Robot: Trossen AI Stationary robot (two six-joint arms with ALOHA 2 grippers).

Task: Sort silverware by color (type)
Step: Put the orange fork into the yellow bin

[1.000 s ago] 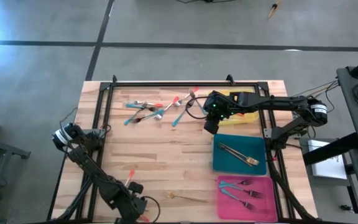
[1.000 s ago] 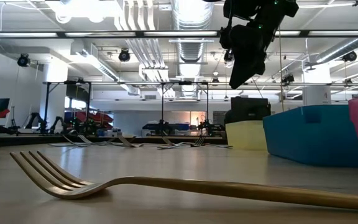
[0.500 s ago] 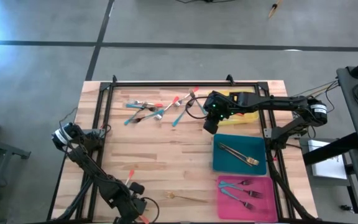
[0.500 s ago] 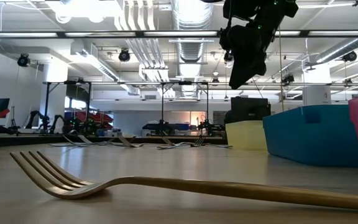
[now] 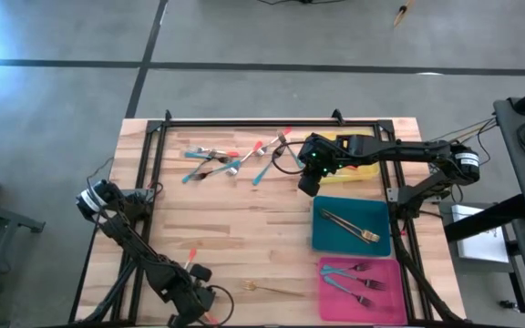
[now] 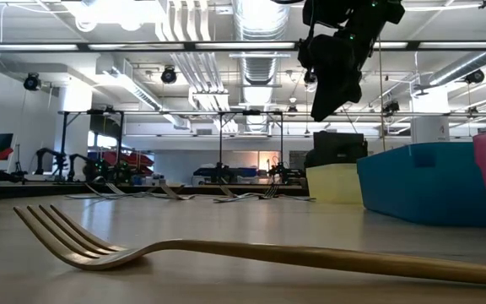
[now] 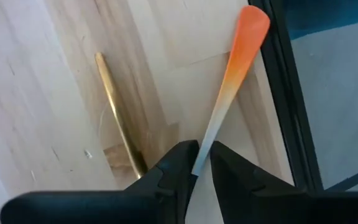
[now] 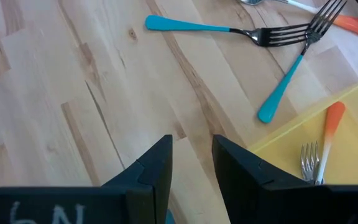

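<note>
At the lower left of the high view the left gripper (image 7: 199, 163) pinches one orange-handled utensil (image 7: 235, 68) beside one gold fork (image 5: 276, 290), while the right gripper (image 8: 191, 158) hangs empty, fingers parted, at upper centre near two teal-handled forks (image 8: 229, 28) and one orange-handled fork in the yellow tray (image 8: 353, 118).

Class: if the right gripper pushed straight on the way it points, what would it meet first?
Probably bare table: the open right gripper holds nothing. The teal forks lie farther on; depth is unclear.
</note>
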